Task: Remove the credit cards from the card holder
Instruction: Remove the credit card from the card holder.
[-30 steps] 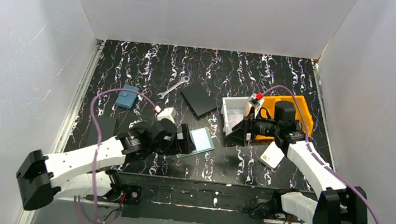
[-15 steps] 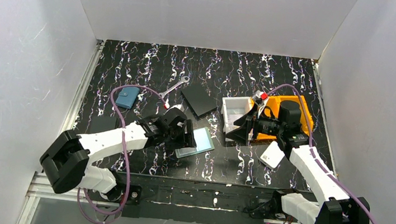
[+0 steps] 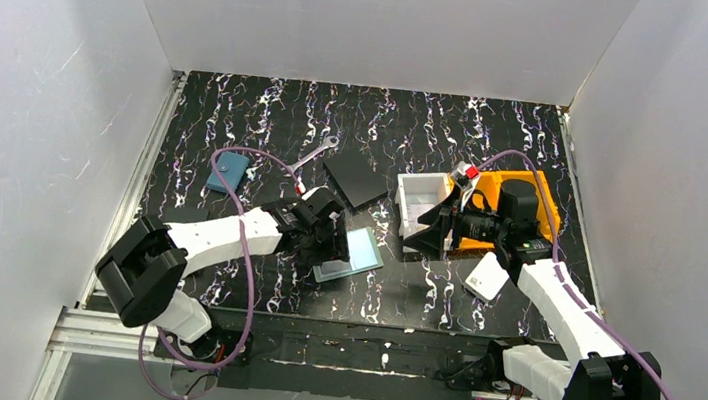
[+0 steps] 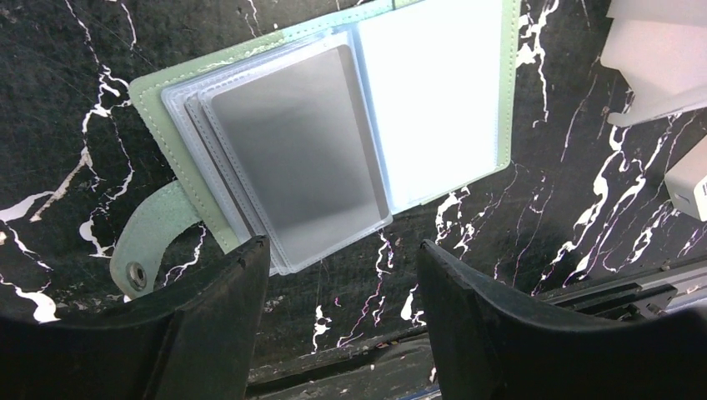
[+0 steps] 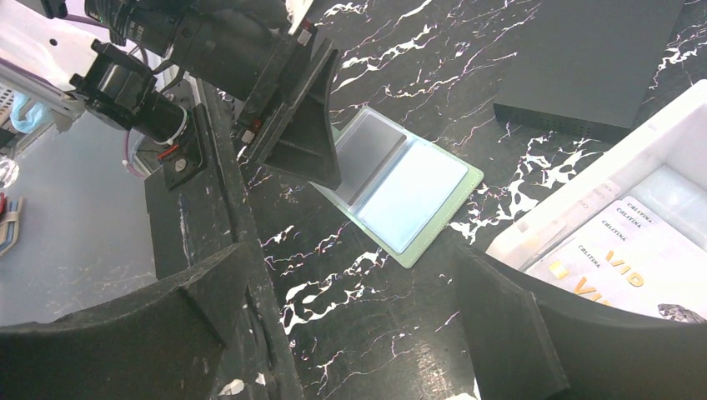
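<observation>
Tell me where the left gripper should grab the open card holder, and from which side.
Grip the clear sleeve stack at its near edge, coming in low from the left gripper. The card holder lies open and flat; only that edge seems to overhang the green cover, between the open fingers.
</observation>
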